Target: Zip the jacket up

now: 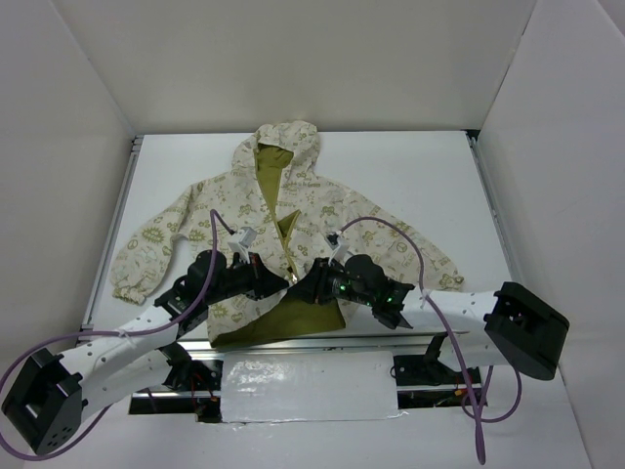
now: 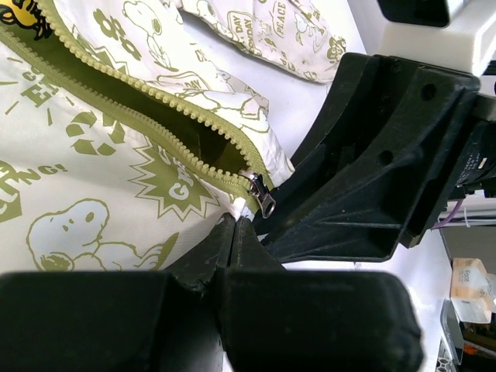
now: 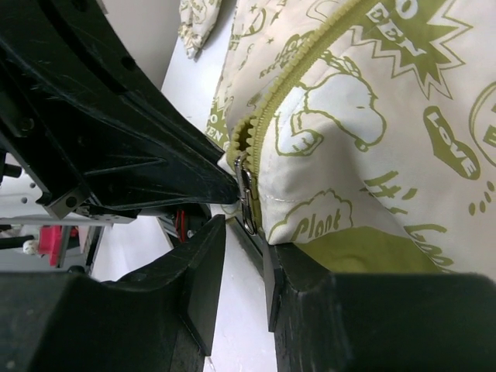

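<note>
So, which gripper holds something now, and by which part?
The left gripper is shut on the jacket, it seems at the bottom hem beside the zipper pull. The right gripper holds nothing yet: its jaws stand apart around that pull.

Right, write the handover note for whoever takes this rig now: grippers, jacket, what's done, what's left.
Left gripper: shut, pinching the jacket at the hem, just below the zipper pull.
Right gripper: open, the zipper pull between its fingertips, not yet clamped.
Jacket: flat on the table, hood away from the arms, front open along the whole zipper.
Done: both tooth rows meet in the slider at the bottom hem.
Left: close on the pull and draw it up toward the hood, with the left gripper holding the hem.
</note>
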### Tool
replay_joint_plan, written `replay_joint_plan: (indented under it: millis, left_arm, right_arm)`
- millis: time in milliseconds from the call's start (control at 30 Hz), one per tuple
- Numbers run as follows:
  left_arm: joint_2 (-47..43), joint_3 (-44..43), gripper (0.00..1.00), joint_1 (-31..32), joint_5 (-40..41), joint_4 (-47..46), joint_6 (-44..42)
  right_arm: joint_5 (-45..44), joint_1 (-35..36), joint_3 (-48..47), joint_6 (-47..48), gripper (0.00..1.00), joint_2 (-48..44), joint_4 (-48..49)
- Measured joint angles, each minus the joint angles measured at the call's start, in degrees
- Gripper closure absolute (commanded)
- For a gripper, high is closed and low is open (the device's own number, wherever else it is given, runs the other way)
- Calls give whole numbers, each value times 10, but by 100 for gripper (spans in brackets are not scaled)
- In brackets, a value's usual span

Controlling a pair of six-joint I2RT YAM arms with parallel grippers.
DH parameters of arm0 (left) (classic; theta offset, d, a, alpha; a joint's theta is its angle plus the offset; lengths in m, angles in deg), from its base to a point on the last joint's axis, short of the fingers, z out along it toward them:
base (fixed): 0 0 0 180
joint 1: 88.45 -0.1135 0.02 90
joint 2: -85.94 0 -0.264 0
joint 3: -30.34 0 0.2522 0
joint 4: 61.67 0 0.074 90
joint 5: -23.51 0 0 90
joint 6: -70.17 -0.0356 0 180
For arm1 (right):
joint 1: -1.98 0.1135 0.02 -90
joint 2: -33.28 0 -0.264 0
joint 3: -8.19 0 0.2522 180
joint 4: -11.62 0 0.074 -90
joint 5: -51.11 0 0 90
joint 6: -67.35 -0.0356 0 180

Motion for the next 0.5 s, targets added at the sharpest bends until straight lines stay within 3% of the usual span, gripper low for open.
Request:
replay_joint_plan:
  millis: [500]
  left_arm:
    - [-1,0,100,0,2,0,-1]
  right_arm:
    - [3,-12,-15,-18,71,-20,-39]
